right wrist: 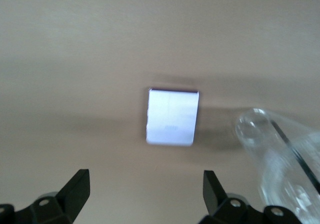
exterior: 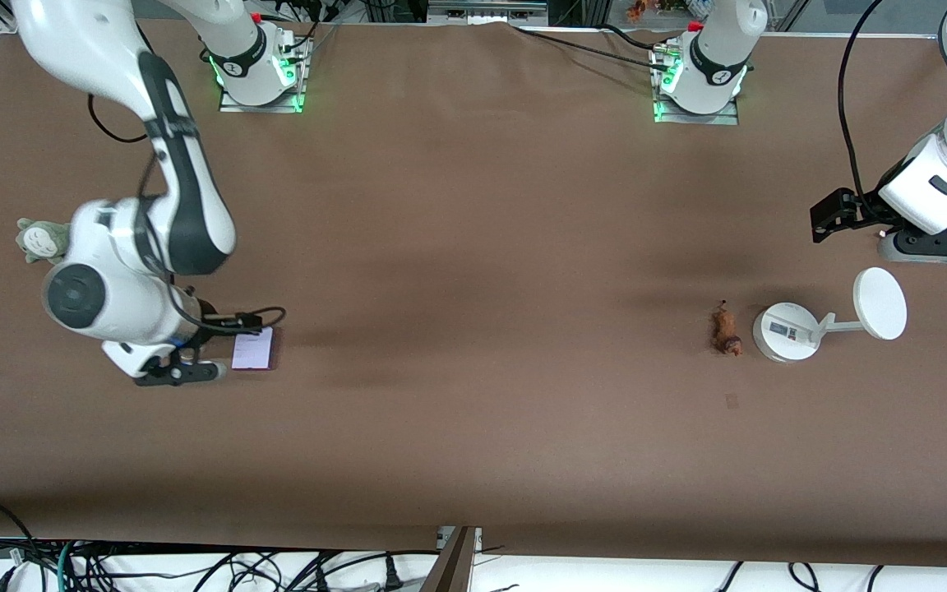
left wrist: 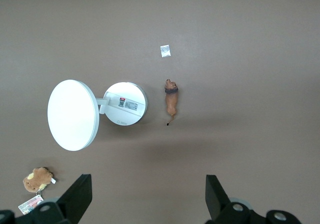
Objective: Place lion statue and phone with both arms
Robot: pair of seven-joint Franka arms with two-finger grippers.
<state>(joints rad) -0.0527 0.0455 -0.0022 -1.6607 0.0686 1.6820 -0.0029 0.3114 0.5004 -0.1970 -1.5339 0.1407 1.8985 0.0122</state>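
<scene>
The phone [exterior: 253, 349], a flat lavender slab with dark purple edges, lies on the brown table toward the right arm's end. My right gripper [exterior: 186, 372] hangs open just beside it. In the right wrist view the phone [right wrist: 172, 117] lies apart from the right gripper [right wrist: 145, 189], which has nothing between its fingers. The lion statue [exterior: 725, 329], a tiny reddish-brown figurine, lies on its side next to a white stand toward the left arm's end. My left gripper [exterior: 938, 243] is raised above the table near that end. The left gripper [left wrist: 148, 194] is open and empty, well clear of the lion statue [left wrist: 171, 99].
The white stand has a round base [exterior: 786, 331] and a disc [exterior: 880, 302] on an arm. A grey-green plush [exterior: 42, 240] sits by the right arm. A brown plush with a tag [left wrist: 37, 179] lies near the disc. A small scrap [left wrist: 165, 51] lies close to the lion.
</scene>
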